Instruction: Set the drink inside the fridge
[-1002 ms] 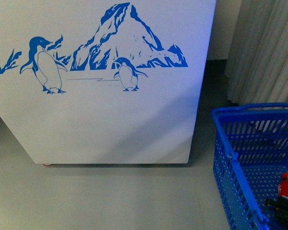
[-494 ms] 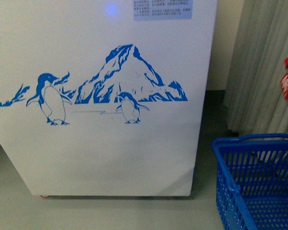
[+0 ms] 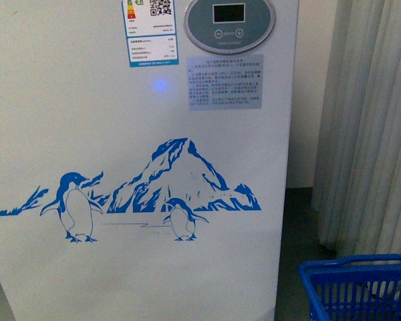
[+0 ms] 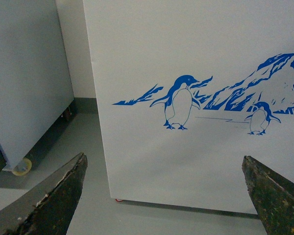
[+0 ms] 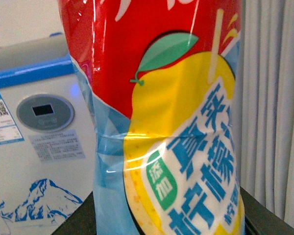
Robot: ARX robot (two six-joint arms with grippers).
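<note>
The fridge is a white chest cooler with a blue penguin-and-mountain picture and an oval grey display; it fills the front view. It also shows in the left wrist view and the right wrist view, where its blue rim shows. My right gripper is shut on the drink, whose red, yellow and light-blue label fills the right wrist view; its cap is out of view. My left gripper is open and empty, low before the fridge's front. Neither gripper nor the drink shows in the front view.
A blue plastic basket stands on the floor at the fridge's right. Grey-white curtains hang behind it. A plain grey-white cabinet on castors stands to the fridge's left, with a strip of grey floor between them.
The front view has risen up the fridge: the penguin picture has moved down and the display and labels have come into view. The drink, lifted from the basket, has left the front view.
</note>
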